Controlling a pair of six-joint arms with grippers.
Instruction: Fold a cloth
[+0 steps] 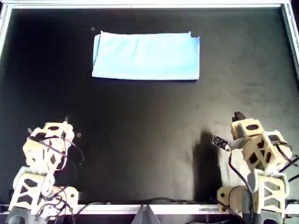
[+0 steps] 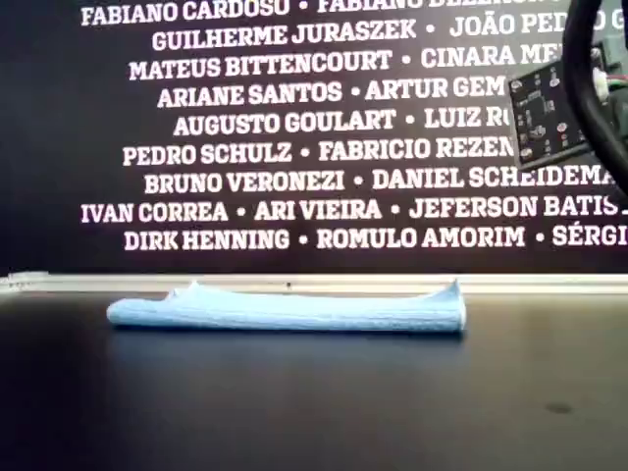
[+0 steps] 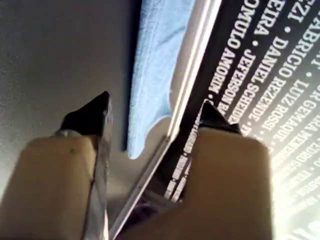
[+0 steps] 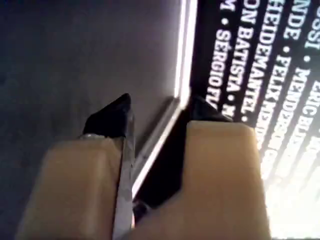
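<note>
Cloth (image 1: 146, 55) already doubled into a flat rectangle, lying well ahead of both pincers, near the table's (image 1: 149, 140) far rail. Left pincer (image 3: 152, 112) and right pincer (image 4: 155, 112) released, jaws parted on nothing, parked well clear, probably so the fold lies undisturbed
</note>
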